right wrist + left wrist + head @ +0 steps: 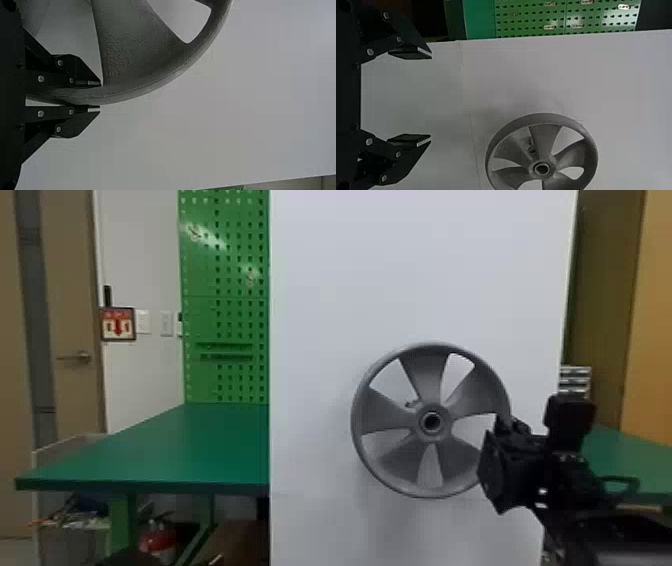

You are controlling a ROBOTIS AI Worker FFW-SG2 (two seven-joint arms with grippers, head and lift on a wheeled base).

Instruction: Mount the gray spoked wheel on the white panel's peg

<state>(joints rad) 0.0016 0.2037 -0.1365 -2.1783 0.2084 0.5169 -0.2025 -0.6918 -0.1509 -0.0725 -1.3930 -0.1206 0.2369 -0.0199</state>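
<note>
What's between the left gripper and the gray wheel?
Bare stretch of the white panel, crossed by a faint thin line. Left wrist view shows no object between the left gripper and the wheel.

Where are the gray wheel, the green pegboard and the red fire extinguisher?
Gray wheel (442, 422): head view, on its hub.
Green pegboard (223, 307): head view, on its holed face.
Red fire extinguisher (158, 541): head view, on its body.

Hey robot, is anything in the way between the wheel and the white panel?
Nothing I can see stands between the wheel and the white panel. The right gripper holds the wheel by its edge, off to one side. I can't tell what is right behind its middle.
</note>
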